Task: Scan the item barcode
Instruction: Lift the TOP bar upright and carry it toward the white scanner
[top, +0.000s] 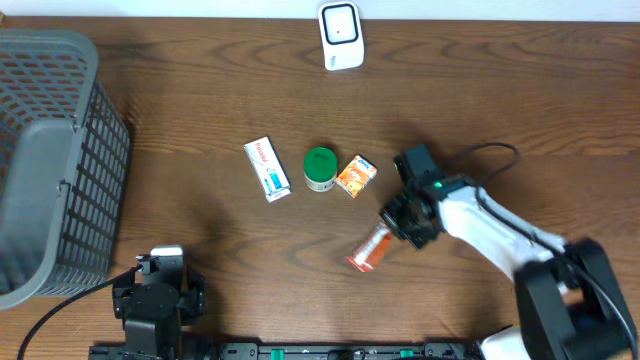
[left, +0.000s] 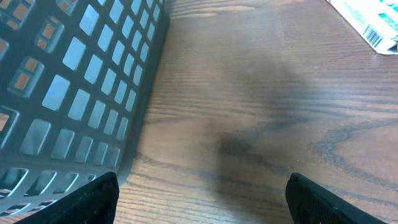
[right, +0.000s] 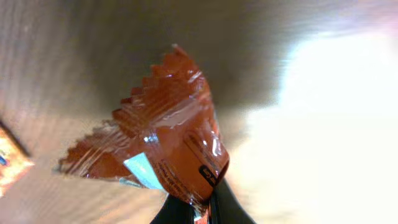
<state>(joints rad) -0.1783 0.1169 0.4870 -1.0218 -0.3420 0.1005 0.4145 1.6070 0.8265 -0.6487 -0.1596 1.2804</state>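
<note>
Overhead: right end effector (top: 390, 232) clamps one end of the red snack packet (top: 368, 251) at mid-right of the surface (top: 200, 100), below-right of the green-lidded jar (top: 320, 169); left wrist: left end effector (left: 199, 200) stands open near the grey basket (left: 74, 93); right wrist: dark fingertips (right: 231, 210) pinch the red snack packet's lower edge.

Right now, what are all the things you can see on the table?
basket: one, grey, left edge
scanner: one, white, top middle
flat box: one, white, centre
round tub: one, green, right of the flat box
small box: one, orange, right of the round tub
snack packet: one, red-brown, below the small box
table: one, brown wood
left gripper: one, black, open, beside the basket
right gripper: one, black, shut on the snack packet
</note>
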